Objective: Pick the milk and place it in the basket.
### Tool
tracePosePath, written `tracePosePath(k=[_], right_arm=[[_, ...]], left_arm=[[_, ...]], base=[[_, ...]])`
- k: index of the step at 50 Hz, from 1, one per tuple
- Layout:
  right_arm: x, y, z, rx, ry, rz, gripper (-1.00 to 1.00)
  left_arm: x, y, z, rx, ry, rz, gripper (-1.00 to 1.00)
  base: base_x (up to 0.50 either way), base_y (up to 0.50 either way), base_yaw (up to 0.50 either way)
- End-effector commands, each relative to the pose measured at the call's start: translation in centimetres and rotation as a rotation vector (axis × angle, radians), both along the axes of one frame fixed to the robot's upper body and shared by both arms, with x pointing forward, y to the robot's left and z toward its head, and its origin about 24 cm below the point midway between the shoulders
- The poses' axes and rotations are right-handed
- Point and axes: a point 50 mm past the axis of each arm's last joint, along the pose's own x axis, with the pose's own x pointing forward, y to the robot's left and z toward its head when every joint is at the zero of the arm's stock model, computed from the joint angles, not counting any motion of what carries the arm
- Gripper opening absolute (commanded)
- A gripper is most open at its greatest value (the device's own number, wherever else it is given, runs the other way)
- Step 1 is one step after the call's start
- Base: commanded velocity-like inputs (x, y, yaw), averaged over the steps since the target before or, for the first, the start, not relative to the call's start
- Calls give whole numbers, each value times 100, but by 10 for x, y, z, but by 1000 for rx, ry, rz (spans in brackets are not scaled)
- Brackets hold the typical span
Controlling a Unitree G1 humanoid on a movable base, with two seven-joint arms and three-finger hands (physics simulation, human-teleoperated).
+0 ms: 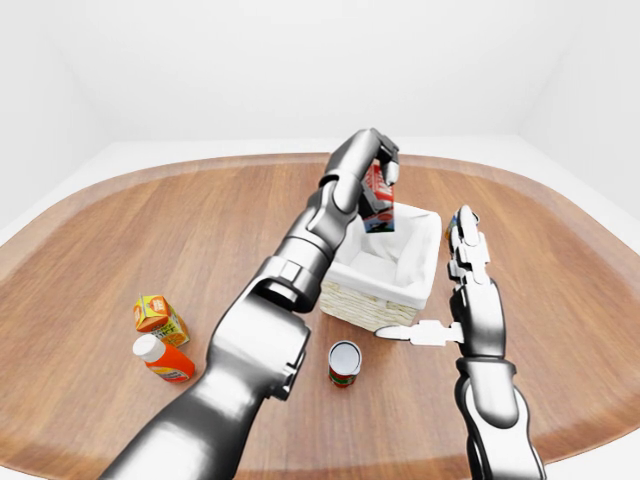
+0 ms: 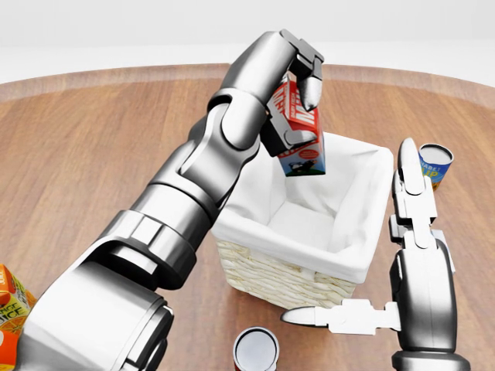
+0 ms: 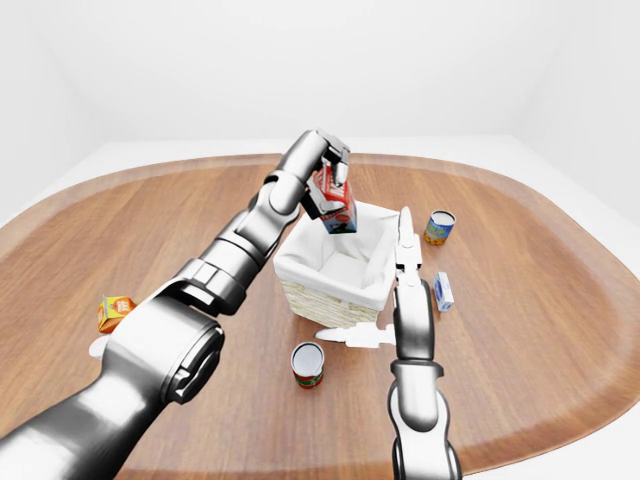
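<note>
My left hand (image 2: 298,97) is shut on the milk carton (image 2: 300,135), a red, white and blue box, and holds it tilted in the air above the basket's far left part. The basket (image 2: 271,270) is woven straw with a white cloth lining and stands in the middle of the wooden table. My right hand (image 2: 363,255) is open and empty, its fingers stretched out flat beside the basket's right rim, thumb pointing left below the basket's near corner.
A red can (image 2: 255,349) stands just below the basket. A blue and yellow can (image 2: 435,164) and a small blue and white carton (image 3: 443,291) lie right of it. An orange juice box (image 1: 160,318) and an orange bottle (image 1: 165,359) lie at the left.
</note>
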Motion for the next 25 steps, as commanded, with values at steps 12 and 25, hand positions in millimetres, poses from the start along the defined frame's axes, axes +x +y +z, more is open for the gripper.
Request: tracePosePath(k=[12, 25], right_arm=[[0, 0, 0, 0, 1, 2, 100], [0, 1, -1, 0, 3, 4, 100]], left_arm=[[0, 1, -4, -99, -18, 26, -100], [-1, 1, -10, -144, -1, 52, -100]], base=[[5, 0, 0], [5, 0, 0]])
